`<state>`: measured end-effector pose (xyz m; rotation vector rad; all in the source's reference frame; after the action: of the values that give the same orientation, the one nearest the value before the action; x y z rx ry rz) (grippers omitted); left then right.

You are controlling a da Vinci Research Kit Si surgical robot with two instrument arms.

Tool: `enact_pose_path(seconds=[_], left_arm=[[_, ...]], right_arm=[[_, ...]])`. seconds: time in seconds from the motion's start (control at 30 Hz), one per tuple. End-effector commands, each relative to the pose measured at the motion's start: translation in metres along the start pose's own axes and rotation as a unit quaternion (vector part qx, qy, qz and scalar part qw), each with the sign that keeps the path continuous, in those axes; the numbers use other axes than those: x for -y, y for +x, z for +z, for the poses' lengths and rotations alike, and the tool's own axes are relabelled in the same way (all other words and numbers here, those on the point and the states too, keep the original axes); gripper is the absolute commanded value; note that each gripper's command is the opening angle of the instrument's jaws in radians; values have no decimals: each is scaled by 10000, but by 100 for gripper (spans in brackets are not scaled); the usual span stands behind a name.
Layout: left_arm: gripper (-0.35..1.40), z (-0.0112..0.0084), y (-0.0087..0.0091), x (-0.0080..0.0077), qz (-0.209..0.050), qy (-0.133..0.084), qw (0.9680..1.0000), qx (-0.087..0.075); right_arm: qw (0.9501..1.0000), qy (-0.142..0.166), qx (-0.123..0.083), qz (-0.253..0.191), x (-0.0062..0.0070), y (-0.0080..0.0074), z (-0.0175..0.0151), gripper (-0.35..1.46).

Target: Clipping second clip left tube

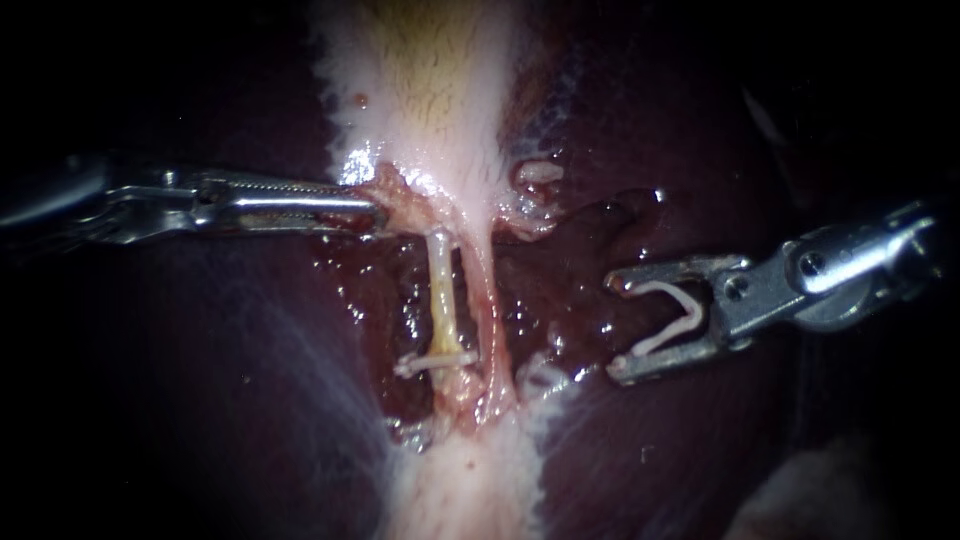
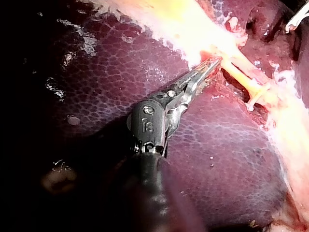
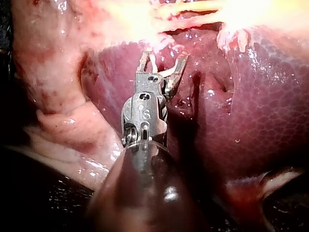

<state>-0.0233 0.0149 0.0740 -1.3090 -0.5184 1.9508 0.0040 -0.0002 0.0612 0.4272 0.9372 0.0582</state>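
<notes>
The left tube [image 1: 442,295] is pale yellow and runs down from the gallbladder [image 1: 440,90]. A white clip on the tube [image 1: 436,362] crosses its lower end. A pinker right tube [image 1: 482,300] lies close beside it. My left instrument [image 1: 376,214] is shut on tissue at the gallbladder's lower edge, just above and left of the left tube. My right instrument [image 1: 616,328] stands to the right of both tubes and apart from them. Its jaws are wide apart and hold a white clip [image 1: 672,318] between them. The right wrist view shows the same jaws [image 3: 161,59] short of the tubes.
Dark red liver [image 1: 200,400] lies on both sides of the dissected trough, wet and glistening. A pale band of tissue [image 1: 470,480] continues below the tubes. In the left wrist view the clipped tube [image 2: 245,75] runs just ahead of the left instrument's jaws [image 2: 212,65].
</notes>
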Motion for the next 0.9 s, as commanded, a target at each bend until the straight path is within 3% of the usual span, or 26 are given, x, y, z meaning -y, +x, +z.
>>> enact_pose_path(seconds=[0.03, 0.33, 0.47, 0.63, 0.77, 0.9], left_arm=[[-35, -1, 0, 0, 0, -3, 10000, -1], [-35, -24, 15, -5, -42, -68, 10000, 16], [-35, -48, 33, -18, -96, -50, 9999, 0], [-35, -83, 64, -41, -136, -28, 9998, -136], [-35, -95, 79, -54, -66, -46, 9998, -207], [-35, -97, 81, -56, -72, -52, 9997, -221]], right_arm=[[10000, 0, 0, 0, 0, 0, 0, 50], [10000, 1, 0, -1, 0, 0, 0, 50], [10000, 3, 0, -2, 0, -1, -1, 50], [10000, 3, 0, -2, 0, -1, -1, 50], [10000, 3, 0, -2, 0, -1, -1, 50], [10000, 6, -1, -2, 1, 1, -1, 50]])
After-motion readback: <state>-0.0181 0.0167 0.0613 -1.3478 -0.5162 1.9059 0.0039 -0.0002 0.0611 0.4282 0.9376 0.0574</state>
